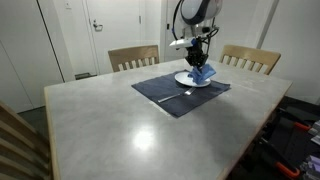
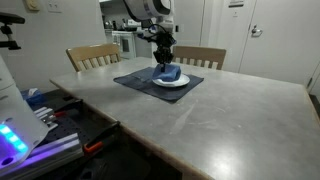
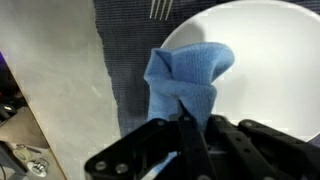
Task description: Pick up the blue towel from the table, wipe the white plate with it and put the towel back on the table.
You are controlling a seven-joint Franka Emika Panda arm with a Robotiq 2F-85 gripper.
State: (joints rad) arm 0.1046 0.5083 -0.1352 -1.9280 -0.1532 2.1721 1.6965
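The blue towel [image 3: 188,75] hangs bunched from my gripper [image 3: 185,110], which is shut on its top. The towel's lower end rests on the white plate [image 3: 265,60]. The plate sits on a dark blue placemat [image 3: 125,60]. In both exterior views my gripper [image 1: 199,58] [image 2: 166,58] stands straight above the plate [image 1: 186,80] [image 2: 180,84], with the towel [image 1: 203,73] [image 2: 171,72] on it. A fork [image 1: 172,96] lies on the placemat [image 1: 160,90] in front of the plate; its tines show in the wrist view [image 3: 160,8].
The grey table [image 1: 140,135] carries only the placemat [image 2: 135,80] set. Two wooden chairs [image 1: 133,57] [image 1: 250,59] stand at the far side. A workbench with tools and cables [image 2: 50,125] stands beside the table.
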